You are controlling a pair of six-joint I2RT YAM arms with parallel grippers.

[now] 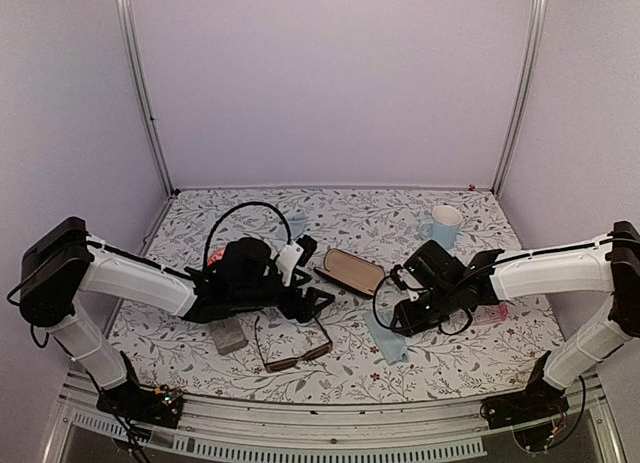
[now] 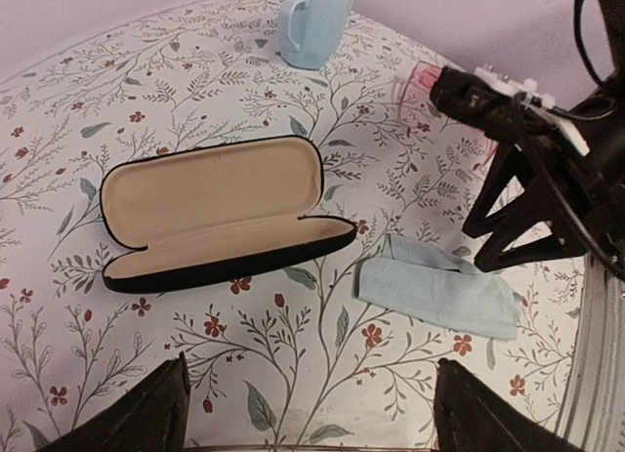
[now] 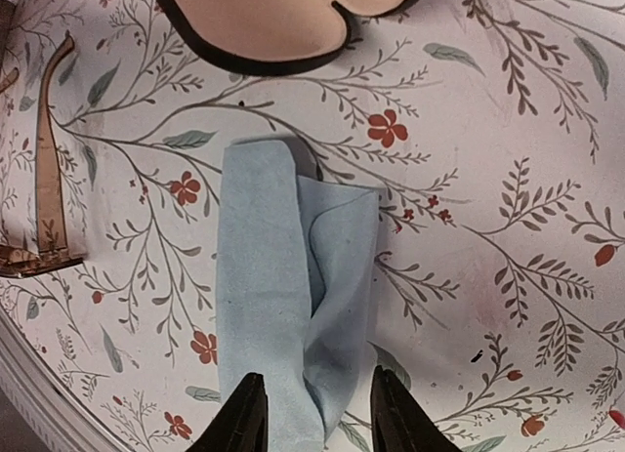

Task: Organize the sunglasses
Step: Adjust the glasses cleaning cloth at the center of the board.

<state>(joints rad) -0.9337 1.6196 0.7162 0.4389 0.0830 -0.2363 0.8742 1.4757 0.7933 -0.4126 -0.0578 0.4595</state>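
**Q:** Where do the sunglasses lie against your tools?

**A:** Brown pair (image 1: 291,349): bottom centre of the overhead view, on the surface (image 1: 340,208). Temples are unfolded, with the front toward the lower edge. My left tool (image 1: 312,273) sits just above it in the frame, apart from it. In my right wrist view the same pair sits at the far left edge, well apart from my right tool (image 3: 317,420).

**Q:** And the other pair?

**A:** Pink pair (image 2: 418,81): upper right of my left wrist view, mostly hidden behind my right arm (image 2: 547,179). It is not between either tool's fingers.

**Q:** State of the tools?

**A:** Left tool is spread wide, with nothing in it. Its dark fingers (image 2: 146,418) sit at the bottom corners of that view. Right tool is parted about halfway, tips low over the near end of the blue cloth (image 3: 293,306). The cloth lies on the surface, and I cannot tell whether the tips touch it.

**Q:** Materials and shapes?

**A:**
- Brown pair: thin dark frame, slim temples.
- Pink pair: translucent pink-red.
- Black case (image 2: 215,213): oval, lying open, hard dark shell with a matte tan lining.
- Blue cloth: pale and soft, folded over itself along a long crease.
- Grey case (image 1: 230,335): small and rectangular, at lower left in the overhead view.
- Mug (image 2: 312,22): pale blue and smooth, at the top of the left wrist view.
- Surface: white, printed with leafy twigs and small red flowers.
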